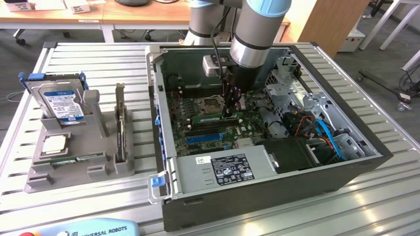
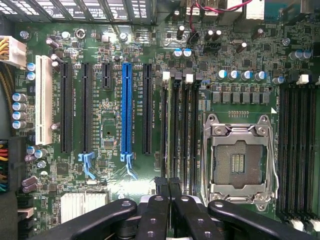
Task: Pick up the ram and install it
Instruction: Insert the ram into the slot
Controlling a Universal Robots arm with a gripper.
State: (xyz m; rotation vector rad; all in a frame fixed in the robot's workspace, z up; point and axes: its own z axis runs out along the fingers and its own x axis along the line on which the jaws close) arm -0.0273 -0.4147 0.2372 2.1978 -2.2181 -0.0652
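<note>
The gripper (image 2: 168, 187) is clenched: its two black fingertips (image 2: 161, 186) stand almost together, pinched on the thin edge of the ram (image 2: 168, 135). In the exterior view the gripper (image 1: 231, 112) hangs straight down inside the open computer case (image 1: 262, 201), just beside the processor socket (image 1: 210, 104).

The ram (image 1: 211, 119) stands on edge along the row of memory slots (image 2: 186, 135) next to the processor socket (image 2: 239, 160). It lies on the side of that row farther from the socket, and from the fingertips it runs parallel to the socket's long side. Whether it is fully seated in its slot cannot be told.

Beyond the ram, farther from the socket, a blue expansion slot (image 2: 126, 115) runs the same way. Well apart from the socket, outside the case toward the exterior view's left, a grey tray (image 1: 66, 182) holds a hard drive (image 1: 62, 103) and a second green stick (image 1: 75, 158).
</note>
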